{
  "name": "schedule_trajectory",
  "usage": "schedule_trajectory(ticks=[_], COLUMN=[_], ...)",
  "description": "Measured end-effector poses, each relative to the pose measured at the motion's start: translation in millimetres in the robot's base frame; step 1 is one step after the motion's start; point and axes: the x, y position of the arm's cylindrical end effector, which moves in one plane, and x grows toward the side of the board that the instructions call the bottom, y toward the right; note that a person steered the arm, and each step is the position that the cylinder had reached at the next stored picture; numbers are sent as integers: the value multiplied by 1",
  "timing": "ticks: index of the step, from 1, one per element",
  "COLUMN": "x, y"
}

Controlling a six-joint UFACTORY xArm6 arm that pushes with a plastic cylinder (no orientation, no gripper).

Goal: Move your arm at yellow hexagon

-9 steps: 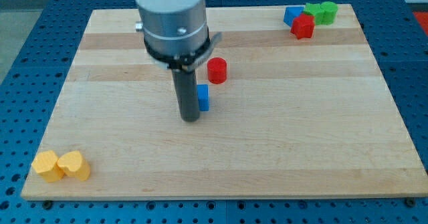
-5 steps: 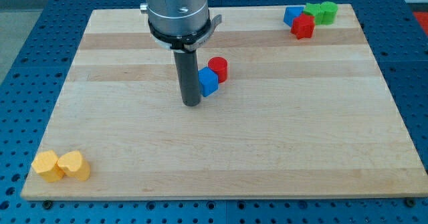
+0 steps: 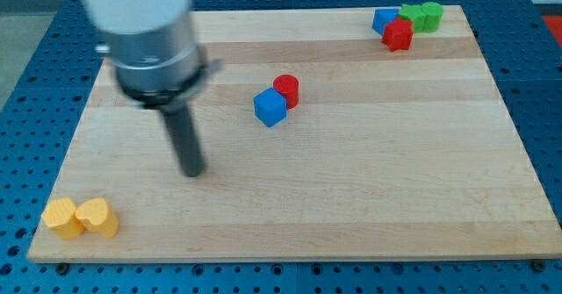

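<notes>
The yellow hexagon lies at the board's bottom left corner, touching a yellow heart-shaped block on its right. My tip rests on the board left of centre, up and to the right of the two yellow blocks and well apart from them. The rod looks motion-blurred. A blue cube and a red cylinder touch each other near the board's centre, to the right of my tip.
At the top right corner stand a blue block, a red block and two green blocks, clustered together. The wooden board lies on a blue perforated table; its bottom edge is close below the yellow blocks.
My tip first went up the view, pushing the blue cube against the red cylinder. It then left them and moved left and down, toward the yellow blocks.
</notes>
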Motion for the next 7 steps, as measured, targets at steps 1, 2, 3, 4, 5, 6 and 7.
schedule_trajectory(ticks=[1, 2, 3, 4, 5, 6, 7], x=[0, -1, 7, 57, 67, 74, 77], y=[-109, -144, -145, -145, -145, -145, -132])
